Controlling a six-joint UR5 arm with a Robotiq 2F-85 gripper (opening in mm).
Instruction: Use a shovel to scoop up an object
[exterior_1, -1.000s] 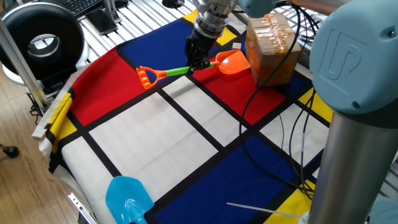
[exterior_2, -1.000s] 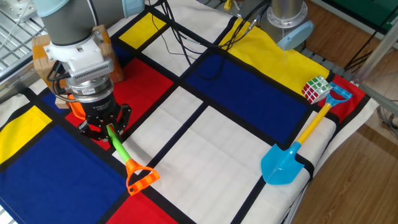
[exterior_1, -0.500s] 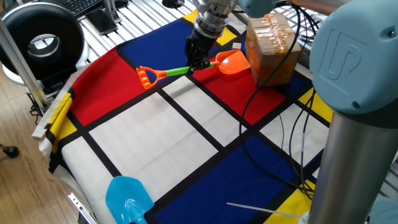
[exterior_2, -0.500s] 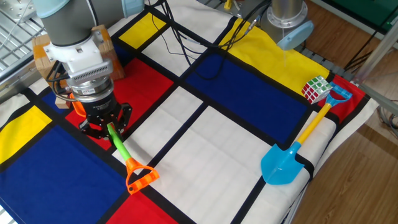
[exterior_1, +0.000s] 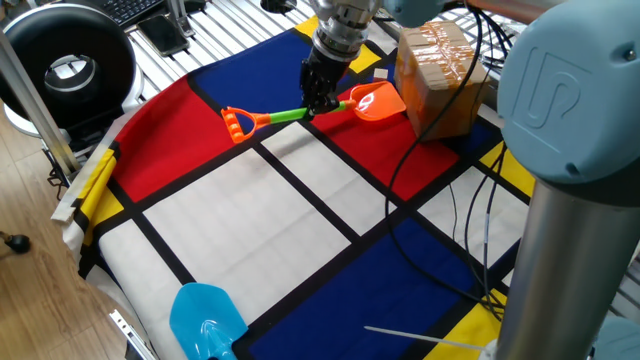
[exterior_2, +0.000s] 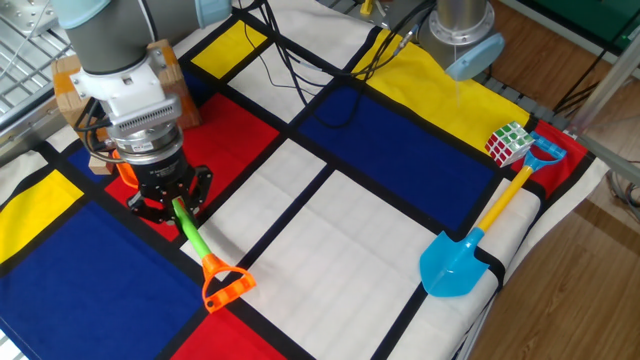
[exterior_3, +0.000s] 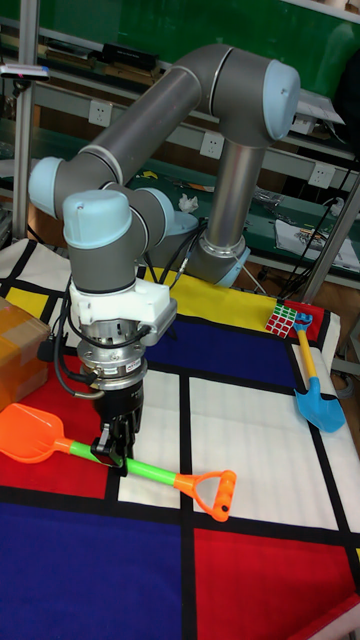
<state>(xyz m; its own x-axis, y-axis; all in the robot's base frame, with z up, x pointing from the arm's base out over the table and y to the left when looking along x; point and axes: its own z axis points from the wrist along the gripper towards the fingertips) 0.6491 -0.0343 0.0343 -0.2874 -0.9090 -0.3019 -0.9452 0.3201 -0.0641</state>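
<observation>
Barely anything has shifted since half a second ago: in one fixed view the shovel has crept a touch toward the brown box, blade and loop both nudged over, and that's it.

That same view shows the gripper coming straight down, fingers closed on the green shaft near the blade end. The orange blade sits just beside the box, looking tilted up a little. I can't spot the object anywhere here; too small or hidden.

From the other fixed view, the gripper clamps the shaft and the orange D loop pokes out toward the middle of the bench. The arm blocks most of the blade. A light blue shovel and a puzzle cube lie close together at the far corner, so no trouble there.

The tall fixed view gives the best look: the shovel is held roughly level, the fingers narrow around the shaft, the blade off toward the box. The cube is in sight here.

My worry: the grip is on a thin round shaft, so any push of the blade against the cloth or box could make it twist or slip in the fingers. Also the blade could jam into the box.
</observation>
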